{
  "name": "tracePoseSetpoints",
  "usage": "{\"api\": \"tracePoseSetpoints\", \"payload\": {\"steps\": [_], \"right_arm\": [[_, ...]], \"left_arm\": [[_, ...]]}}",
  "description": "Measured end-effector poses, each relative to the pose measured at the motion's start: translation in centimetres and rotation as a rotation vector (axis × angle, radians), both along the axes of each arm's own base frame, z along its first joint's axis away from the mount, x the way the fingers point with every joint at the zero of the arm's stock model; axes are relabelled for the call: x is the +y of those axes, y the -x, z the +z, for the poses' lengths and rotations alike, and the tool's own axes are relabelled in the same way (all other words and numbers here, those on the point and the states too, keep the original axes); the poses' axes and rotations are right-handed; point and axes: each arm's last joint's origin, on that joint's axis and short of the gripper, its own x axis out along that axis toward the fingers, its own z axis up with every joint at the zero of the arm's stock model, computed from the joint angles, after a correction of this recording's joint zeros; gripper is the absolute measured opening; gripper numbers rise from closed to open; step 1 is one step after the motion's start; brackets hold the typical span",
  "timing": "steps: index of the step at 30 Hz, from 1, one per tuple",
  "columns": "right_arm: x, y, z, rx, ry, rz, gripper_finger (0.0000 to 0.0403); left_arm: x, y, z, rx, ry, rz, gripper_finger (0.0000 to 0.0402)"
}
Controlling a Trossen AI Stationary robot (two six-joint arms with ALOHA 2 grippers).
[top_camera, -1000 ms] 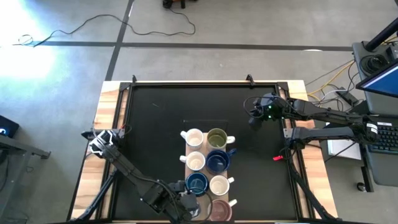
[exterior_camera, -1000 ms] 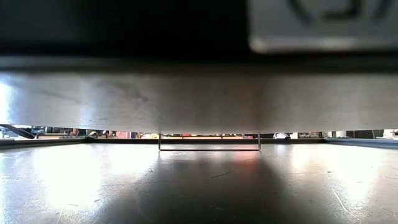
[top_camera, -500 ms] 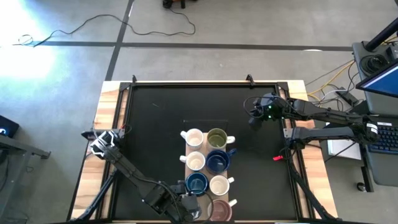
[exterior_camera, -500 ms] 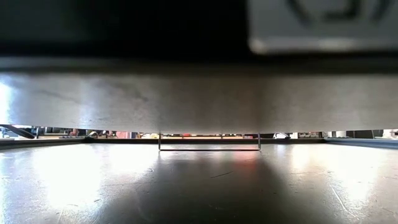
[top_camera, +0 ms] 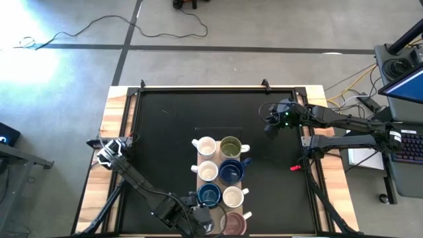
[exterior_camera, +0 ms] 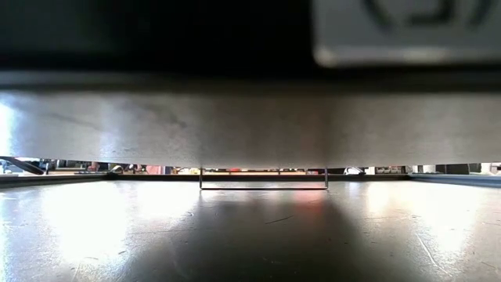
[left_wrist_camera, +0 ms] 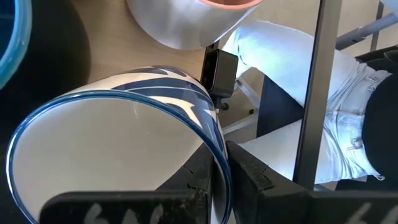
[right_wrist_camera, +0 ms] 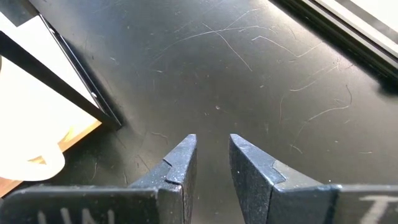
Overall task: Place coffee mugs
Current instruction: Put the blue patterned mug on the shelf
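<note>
Seven mugs stand in two columns on a wooden board (top_camera: pixel 196 170): white (top_camera: pixel 205 146), olive green (top_camera: pixel 230 147), white (top_camera: pixel 208 171), dark blue (top_camera: pixel 231 171), blue (top_camera: pixel 209 194), white (top_camera: pixel 233 196) and a maroon-inside mug (top_camera: pixel 234 223). My left gripper (top_camera: pixel 200 218) at the near edge is shut on a white mug with a blue rim and blue pattern (left_wrist_camera: pixel 112 143), which the arm hides from above. My right gripper (top_camera: pixel 269 127) hangs over the bare mat toward the right, fingers slightly apart (right_wrist_camera: pixel 211 146). The low view shows no mugs. My left gripper (left_wrist_camera: pixel 225 168) pinches the blue-rimmed mug by its wall at the rim (left_wrist_camera: pixel 219 146), one finger inside the mug and one outside. The mug's mouth faces the wrist camera. I cannot tell whether its base rests on the board.
A black mat (top_camera: pixel 165 132) covers the table inside a dark frame, with free room on its left and far parts. A thin wire rectangle (exterior_camera: pixel 263 179) stands on the mat. A person's light trousers (left_wrist_camera: pixel 354 124) show beyond the near edge.
</note>
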Motion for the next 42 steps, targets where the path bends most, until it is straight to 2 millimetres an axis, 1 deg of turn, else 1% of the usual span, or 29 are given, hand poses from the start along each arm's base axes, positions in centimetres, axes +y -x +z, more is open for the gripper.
{"api": "tracePoseSetpoints", "payload": {"steps": [5,12,39,42], "right_arm": [[0.00,0.00,0.00,0.000,0.000,0.000,0.0084],[-0.01,0.00,0.00,0.000,0.000,0.000,0.0084],[0.00,0.00,0.00,0.000,0.000,0.000,0.0084],[0.00,0.00,0.00,0.000,0.000,0.000,0.0084]], "left_arm": [[-0.02,-0.03,0.06,-0.002,0.003,0.002,0.0017],[0.00,-0.09,0.96,-0.018,-0.001,0.019,0.0017],[0.30,0.27,0.58,0.035,-0.027,0.056,0.0018],[0.22,0.14,0.26,0.040,-0.030,0.057,0.0018]]}}
